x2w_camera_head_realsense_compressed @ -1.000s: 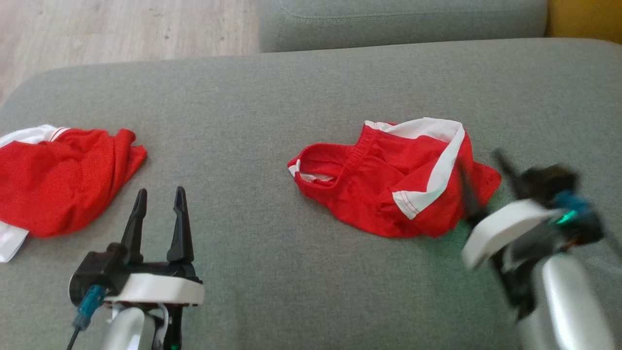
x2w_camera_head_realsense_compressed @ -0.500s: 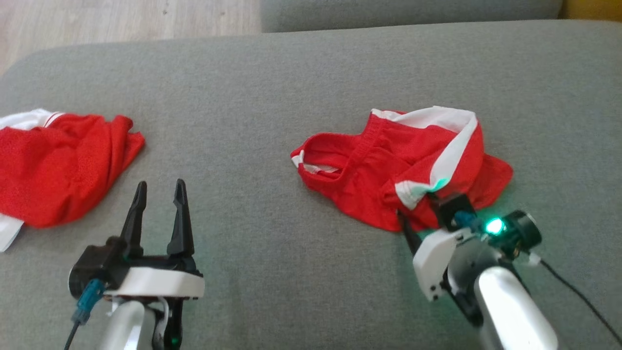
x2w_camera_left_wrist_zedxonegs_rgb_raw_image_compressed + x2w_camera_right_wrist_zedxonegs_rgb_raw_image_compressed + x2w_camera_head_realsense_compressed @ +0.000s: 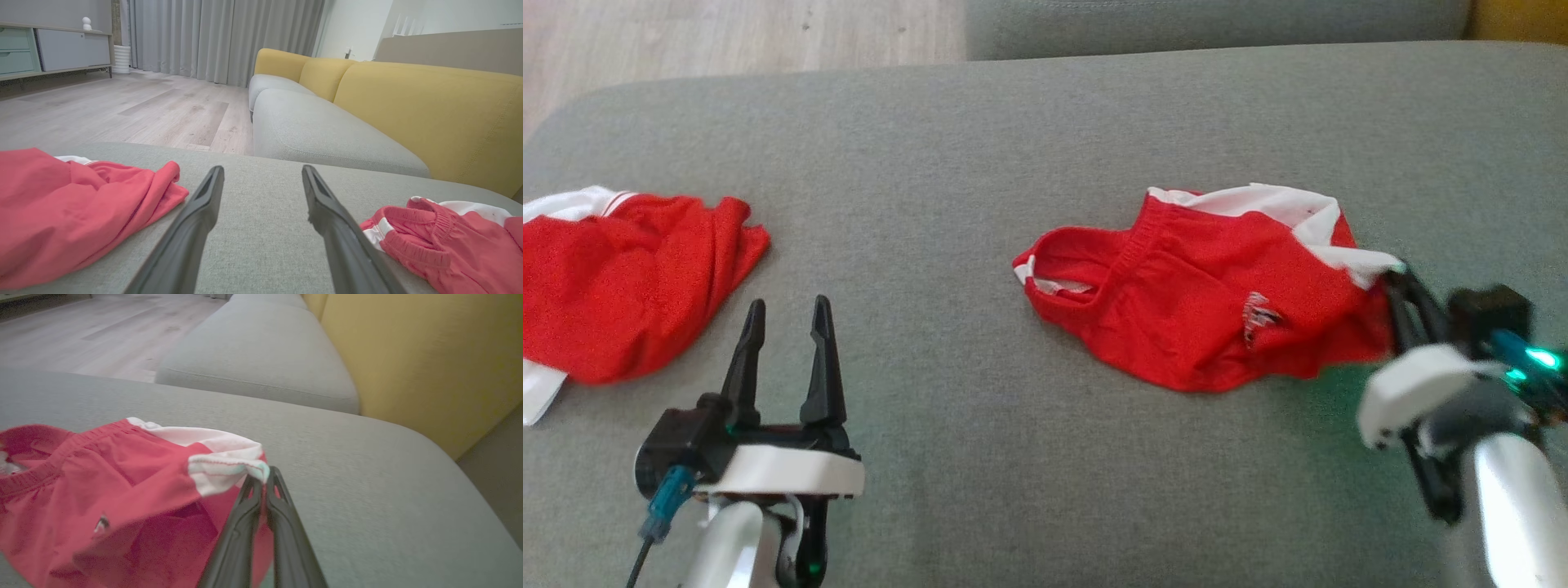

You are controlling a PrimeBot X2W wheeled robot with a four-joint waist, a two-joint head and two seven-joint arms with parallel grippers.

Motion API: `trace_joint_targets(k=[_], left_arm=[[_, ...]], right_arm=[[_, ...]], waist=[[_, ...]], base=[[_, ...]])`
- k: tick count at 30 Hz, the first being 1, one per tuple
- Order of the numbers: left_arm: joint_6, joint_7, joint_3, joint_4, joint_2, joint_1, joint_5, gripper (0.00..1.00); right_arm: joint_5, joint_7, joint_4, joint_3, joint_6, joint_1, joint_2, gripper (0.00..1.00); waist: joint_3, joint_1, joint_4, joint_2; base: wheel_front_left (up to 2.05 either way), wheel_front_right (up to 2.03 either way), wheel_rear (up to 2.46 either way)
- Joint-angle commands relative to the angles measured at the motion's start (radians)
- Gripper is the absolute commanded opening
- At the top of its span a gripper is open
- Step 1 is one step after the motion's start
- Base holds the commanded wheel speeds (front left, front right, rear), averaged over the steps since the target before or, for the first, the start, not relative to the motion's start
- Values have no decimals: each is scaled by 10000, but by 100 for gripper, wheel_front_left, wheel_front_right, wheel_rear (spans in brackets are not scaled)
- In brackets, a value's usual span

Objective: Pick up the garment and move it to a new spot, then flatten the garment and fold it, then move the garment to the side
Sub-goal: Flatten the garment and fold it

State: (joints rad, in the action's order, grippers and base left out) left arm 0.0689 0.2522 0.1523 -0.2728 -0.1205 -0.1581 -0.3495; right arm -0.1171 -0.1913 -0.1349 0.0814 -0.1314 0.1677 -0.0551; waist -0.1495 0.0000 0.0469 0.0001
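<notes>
Pinching the garment (image 3: 1217, 302) by its white right hem, our right gripper (image 3: 265, 475) should lift slowly, high enough to clear the couch (image 3: 1013, 147); left gripper (image 3: 786, 314) sits spread, empty.

The red fabric shorts with white trim (image 3: 1201, 302) lie rumpled on the grey cushion (image 3: 1013, 163). Their white right corner is raised.

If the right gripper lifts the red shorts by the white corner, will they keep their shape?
Probably not: the shorts lie in soft wrinkles, and the corner pinched by the right gripper is bunched. The fabric looks thin, so likely light. Held at one corner, the rest may hang and drag on the cushion.
</notes>
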Motion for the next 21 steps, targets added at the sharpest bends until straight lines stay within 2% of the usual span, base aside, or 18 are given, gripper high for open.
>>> trace_joint_targets(k=[1, 2, 3, 8, 12, 16, 21], left_arm=[[-73, 95, -434, 358, -145, -209, 59, 100], [-73, 95, -445, 367, -146, -192, 56, 100], [-62, 95, -449, 364, -154, -184, 50, 100], [-62, 95, -468, 364, -175, -174, 70, 100], [-87, 95, -480, 378, -199, -89, 102, 100], [-64, 89, -393, 368, -232, -92, 135, 100], [40, -171, 9, 237, -201, -430, 255, 100]], right_arm=[[-108, 153, 477, -117, 7, -66, 31, 0], [-215, 237, 689, 158, 7, -237, 29, 30], [-260, 232, 803, 486, 7, -418, 31, 100], [182, 434, 1050, 1724, 7, -937, 43, 100], [1340, 1311, 1282, 1789, 7, -1046, 46, 100], [1985, 2144, 1430, 882, 7, -1147, 47, 100], [2092, 2146, 1208, -516, 7, -1102, 48, 100]], waist=[[22, 0, -68, -1], [32, 0, -119, -1], [41, 0, -163, -1], [102, 0, -391, -1], [188, 0, -639, -1], [244, 0, -922, -1], [187, 0, -1232, -1]], base=[[0, 0, 0], [0, 0, 0], [0, 0, 0], [0, 0, 0], [0, 0, 0], [0, 0, 0], [0, 0, 0]])
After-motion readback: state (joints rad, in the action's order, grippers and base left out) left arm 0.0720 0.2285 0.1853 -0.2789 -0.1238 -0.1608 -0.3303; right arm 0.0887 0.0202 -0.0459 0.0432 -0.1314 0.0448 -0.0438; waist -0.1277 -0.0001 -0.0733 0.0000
